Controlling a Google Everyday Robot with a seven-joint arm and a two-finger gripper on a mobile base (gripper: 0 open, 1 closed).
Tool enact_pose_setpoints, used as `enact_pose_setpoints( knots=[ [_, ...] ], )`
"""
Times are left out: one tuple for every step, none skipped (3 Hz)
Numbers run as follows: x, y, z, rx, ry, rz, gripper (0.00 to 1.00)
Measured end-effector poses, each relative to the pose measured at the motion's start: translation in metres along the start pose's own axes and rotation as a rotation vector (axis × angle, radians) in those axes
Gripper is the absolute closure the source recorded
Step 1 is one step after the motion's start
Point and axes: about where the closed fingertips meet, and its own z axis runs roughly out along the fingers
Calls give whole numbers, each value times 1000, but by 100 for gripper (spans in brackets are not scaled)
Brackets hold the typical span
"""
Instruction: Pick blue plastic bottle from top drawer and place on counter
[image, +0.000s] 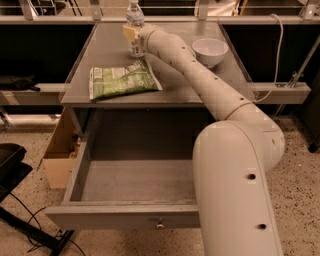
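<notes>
The blue plastic bottle (133, 12) stands upright on the counter (107, 47) near its far edge. My gripper (134, 34) is at the bottle's middle, with the arm reaching in from the right and hiding part of the label. The top drawer (125, 216) is pulled open below the counter's front edge, and nothing shows on the visible part of its floor. My arm's big white elbow covers the drawer's right part.
A green snack bag (122, 79) lies flat on the counter's front left. A white bowl (210, 50) sits on the counter at the right. A cardboard box (59, 155) stands on the floor left of the drawer. A black stand (10, 162) is at the far left.
</notes>
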Motion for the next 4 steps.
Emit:
enact_pose_setpoints(
  knots=[
    [0,0,0,0,0,0,7],
    [-2,6,2,-10,10,0,0],
    [-19,24,5,-31,36,-24,0],
    [-50,35,-3,-27,73,-87,0]
  ],
)
